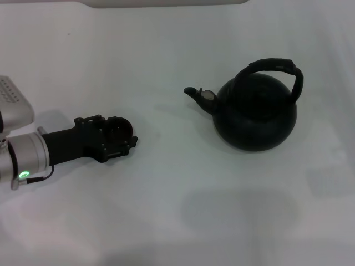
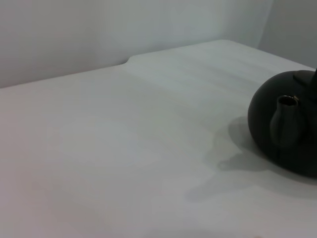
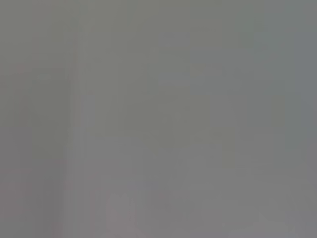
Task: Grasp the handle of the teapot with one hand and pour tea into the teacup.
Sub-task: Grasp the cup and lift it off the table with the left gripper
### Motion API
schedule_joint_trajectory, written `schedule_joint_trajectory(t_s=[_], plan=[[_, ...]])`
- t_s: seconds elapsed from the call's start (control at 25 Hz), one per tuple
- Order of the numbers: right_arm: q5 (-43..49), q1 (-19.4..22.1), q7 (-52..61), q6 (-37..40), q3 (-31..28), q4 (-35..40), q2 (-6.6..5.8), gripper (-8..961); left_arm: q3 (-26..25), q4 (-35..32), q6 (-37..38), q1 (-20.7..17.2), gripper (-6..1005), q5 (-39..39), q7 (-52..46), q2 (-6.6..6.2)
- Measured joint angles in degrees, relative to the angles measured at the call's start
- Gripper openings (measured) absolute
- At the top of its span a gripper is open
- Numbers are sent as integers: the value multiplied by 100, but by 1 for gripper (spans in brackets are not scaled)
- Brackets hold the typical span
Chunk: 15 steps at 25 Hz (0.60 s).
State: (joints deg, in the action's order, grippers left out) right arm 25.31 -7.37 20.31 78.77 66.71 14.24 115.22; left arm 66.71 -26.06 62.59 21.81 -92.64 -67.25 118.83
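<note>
While the teapot stands upright and untouched at centre right of the head view, no stage of the task can be judged complete. Its handle arches over the lid, free of any contact, and its spout points toward the left of the frame, at the left gripper.

Status of components:

1. Left gripper: located at lower left of the head view, low over the white table, well apart from the teapot. It is closing on a dark round cup. Its fingers are still spread.
2. Right gripper: not visible in any view. The right wrist view shows only a featureless grey field.
3. Teapot in the left wrist view: at the right edge of the frame, spout facing the camera, while the left arm is at the dark cup.
4. Teacup: visible in the head view. A dark round shape sits at the left gripper, between its fingers.
5. Tea: none visible on the table or elsewhere.

Remaining steps, as judged: approach the handle, close on it, lift the teapot, tilt to pour. Progress assessment: initial stage, approach not yet finished.
</note>
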Motion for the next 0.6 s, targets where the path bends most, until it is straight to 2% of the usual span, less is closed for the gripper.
schedule_joint_trajectory(t_s=[0.36,0.6], plan=[[0,33,8,43,0,0,0,751,0,-122,101,-77,715,34,122,10],[0,34,9,44,0,0,0,751,0,-755,450,-501,715,148,320,36]])
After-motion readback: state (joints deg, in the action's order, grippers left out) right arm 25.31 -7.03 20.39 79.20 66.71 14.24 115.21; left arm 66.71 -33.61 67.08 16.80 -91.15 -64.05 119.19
